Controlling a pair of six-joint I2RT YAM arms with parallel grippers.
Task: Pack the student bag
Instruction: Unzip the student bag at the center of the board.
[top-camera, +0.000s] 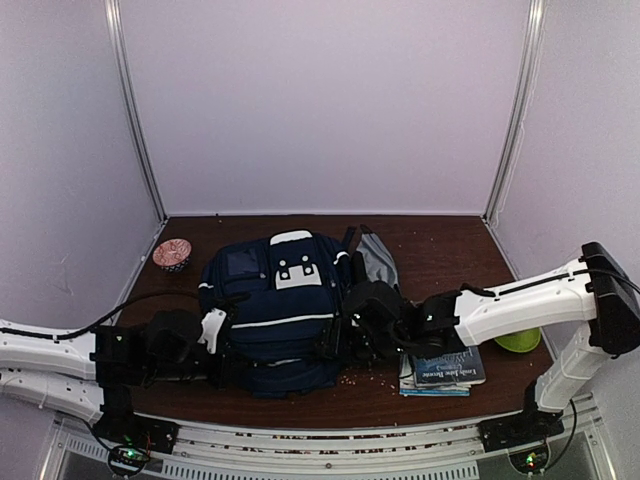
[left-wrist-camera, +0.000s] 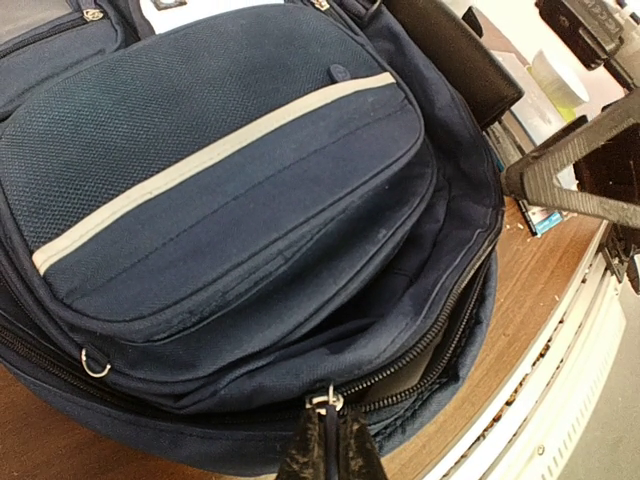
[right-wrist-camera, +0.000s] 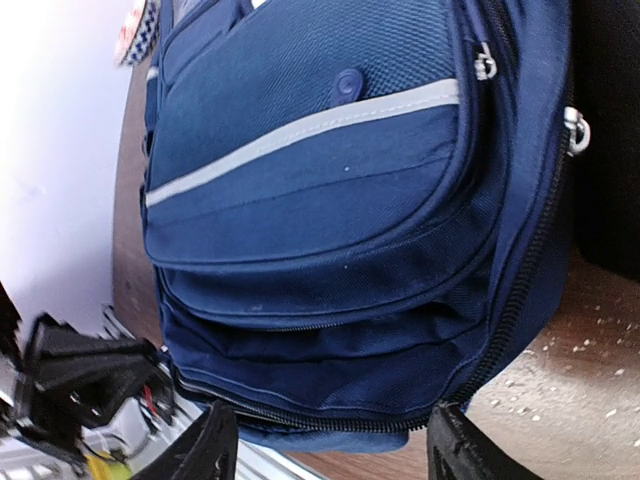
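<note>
The student bag (top-camera: 280, 310) is a navy-blue backpack with white stripes, lying flat in the middle of the table. My left gripper (left-wrist-camera: 325, 452) is shut on the metal zipper pull (left-wrist-camera: 330, 398) of the bag's main compartment at its near edge. To the right of the pull the zip stands open. My left gripper also shows in the top view (top-camera: 225, 352) at the bag's near left side. My right gripper (right-wrist-camera: 335, 450) is open, with its fingers (right-wrist-camera: 212, 448) on either side of the bag's lower edge (right-wrist-camera: 330, 380). In the top view my right gripper (top-camera: 342, 340) sits at the bag's right side.
A stack of books (top-camera: 442, 372) lies right of the bag under my right arm. A green object (top-camera: 520, 341) sits further right. A pink patterned bowl (top-camera: 172, 254) stands at the back left. A grey pouch (top-camera: 377, 258) lies right of the bag. Crumbs litter the wooden table (top-camera: 450, 250).
</note>
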